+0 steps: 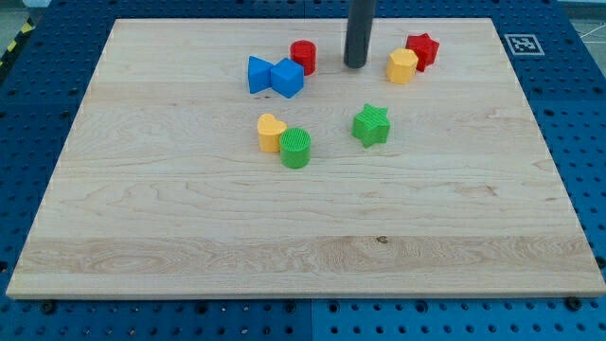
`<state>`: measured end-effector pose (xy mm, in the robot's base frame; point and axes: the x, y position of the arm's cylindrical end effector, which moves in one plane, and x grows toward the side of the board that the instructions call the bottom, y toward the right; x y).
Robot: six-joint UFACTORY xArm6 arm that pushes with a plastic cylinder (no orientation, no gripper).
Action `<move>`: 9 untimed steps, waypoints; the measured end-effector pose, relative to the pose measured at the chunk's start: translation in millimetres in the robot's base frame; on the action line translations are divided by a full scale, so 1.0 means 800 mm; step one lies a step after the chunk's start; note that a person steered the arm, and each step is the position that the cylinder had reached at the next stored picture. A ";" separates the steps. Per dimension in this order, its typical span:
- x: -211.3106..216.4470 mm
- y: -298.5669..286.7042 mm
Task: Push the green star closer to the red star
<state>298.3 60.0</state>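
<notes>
Green star [371, 125]: small rigid block, likely light, slides easily; mid-tabletop [189, 237], well below the red star [422, 47]. Push its lower-left face. Yellow block [402, 65] touches the red star. My tip [355, 64]: between the red cylinder and yellow block; no gripper fitted.

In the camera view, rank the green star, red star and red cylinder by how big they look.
1. green star, largest
2. red star
3. red cylinder, smallest

The red star is partly hidden by the yellow block, and both red blocks sit nearer the view's top, so true sizes may match.
</notes>
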 end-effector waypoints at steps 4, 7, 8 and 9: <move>0.168 -0.008; 0.186 -0.008; 0.202 0.020; 0.206 0.056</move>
<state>463.2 104.9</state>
